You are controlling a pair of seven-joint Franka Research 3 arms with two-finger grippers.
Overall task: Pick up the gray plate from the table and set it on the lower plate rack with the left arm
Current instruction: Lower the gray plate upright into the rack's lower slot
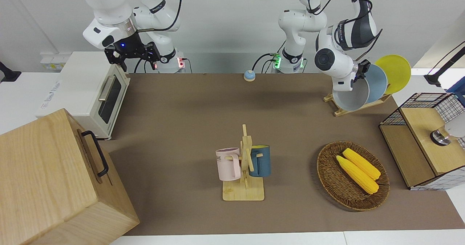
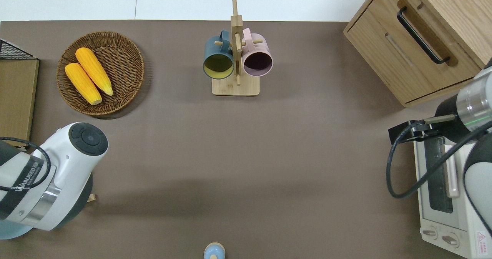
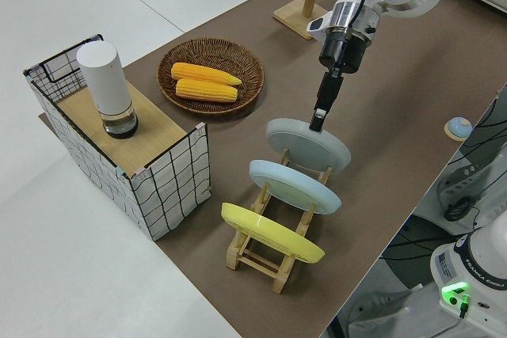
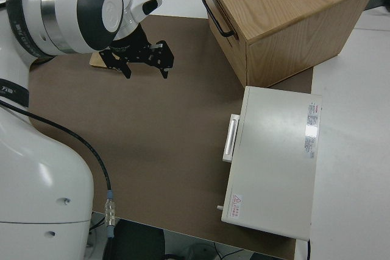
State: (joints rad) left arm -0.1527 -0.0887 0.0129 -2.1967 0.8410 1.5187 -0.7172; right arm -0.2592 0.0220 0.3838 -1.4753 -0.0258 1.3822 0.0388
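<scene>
The gray plate [image 1: 349, 96] [image 3: 307, 145] leans on the lower plate rack [image 1: 358, 108] [image 3: 255, 257], in the slot farthest from the robots. This rack stands at the left arm's end of the table. My left gripper [image 1: 359, 75] [image 3: 317, 123] reaches down from above and is shut on the plate's upper rim. A light blue plate [image 3: 293, 186] and a yellow plate [image 3: 271, 232] fill the two slots nearer the robots. In the overhead view the left arm hides the gray plate. The right gripper [image 4: 145, 60] is parked with its fingers open.
A wicker basket [image 1: 328, 172] with two corn cobs lies farther from the robots than the rack. A wire crate [image 3: 170, 180] with a white cylinder stands beside the rack. A mug stand [image 1: 244, 192] is mid-table. A toaster oven [image 1: 89, 92] and wooden cabinet [image 1: 47, 179] sit at the right arm's end.
</scene>
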